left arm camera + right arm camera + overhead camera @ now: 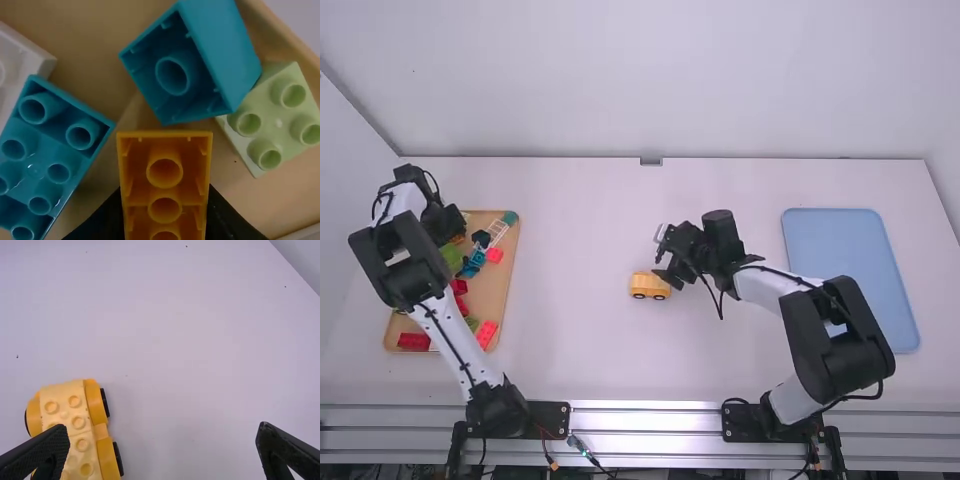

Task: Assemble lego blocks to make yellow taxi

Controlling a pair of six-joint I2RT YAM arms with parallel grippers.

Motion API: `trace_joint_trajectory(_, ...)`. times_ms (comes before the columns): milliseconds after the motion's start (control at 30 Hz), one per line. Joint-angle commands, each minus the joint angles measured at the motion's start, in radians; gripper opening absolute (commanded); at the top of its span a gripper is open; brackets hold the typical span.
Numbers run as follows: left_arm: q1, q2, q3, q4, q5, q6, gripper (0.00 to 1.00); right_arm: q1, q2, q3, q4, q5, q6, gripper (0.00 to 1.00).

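1. The yellow wheeled base (650, 286) is on the bench (582, 330), with its studs upward, near the right end effector (164, 432). The fingers of this end effector are spread wide and hold nothing.
2. The left end effector (164, 202) is at the wooden tray (506, 290) and has the orange block (165, 185) pinched between its fingers. The hollow underside of this block faces the wrist camera.
3. The orange block is probably light and stiff plastic. It should not bend or break under a moderate grip, but its smooth walls may slip or turn if the fingers meet them unevenly.
4. A good hold is on two opposite flat walls, so that the studs and the hollow side stay free for joining.
5. The blue block (175, 70) lies very near it, so a straight lift seems the safer way.
6. The base may roll on its wheels when it is pushed. For steadying, the right end effector should take its yellow body across both long sides, evenly, and leave the top studs uncovered for pressing.
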Motion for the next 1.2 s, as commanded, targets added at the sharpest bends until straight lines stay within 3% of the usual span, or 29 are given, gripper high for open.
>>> trace_joint_trajectory(0, -0.003, 0.006, -0.019, -0.011, 0.012, -0.006, 0.33, -0.001, -0.007, -0.005, -0.004, -0.005, 0.006, 0.99)
trace_joint_trajectory(400, -0.009, -0.04, -0.019, -0.013, 0.017, -0.005, 0.33, -0.001, -0.007, -0.005, -0.004, -0.005, 0.005, 0.99)
trace_joint_trajectory(533, -0.011, -0.101, -0.019, -0.008, 0.077, 0.025, 0.34, -0.001, -0.007, -0.005, 0.046, -0.005, 0.091, 0.99)
trace_joint_trajectory(767, -0.05, -0.24, -0.02, -0.008, 0.239, 0.14, 0.24, -0.035, -0.007, 0.018, 0.126, -0.024, 0.28, 0.99)
trace_joint_trajectory(933, -0.138, -0.325, -0.026, -0.025, 0.345, 0.247, 0.17, -0.077, -0.007, 0.087, 0.114, -0.14, 0.384, 0.99)
trace_joint_trajectory(1033, -0.191, -0.358, -0.063, 0.01, 0.42, 0.303, 0.12, -0.097, -0.007, 0.114, 0.114, -0.191, 0.433, 0.99)
trace_joint_trajectory(1167, -0.305, -0.457, -0.244, 0.197, 0.457, 0.317, 0.11, -0.142, -0.007, 0.147, 0.117, -0.283, 0.467, 0.99)
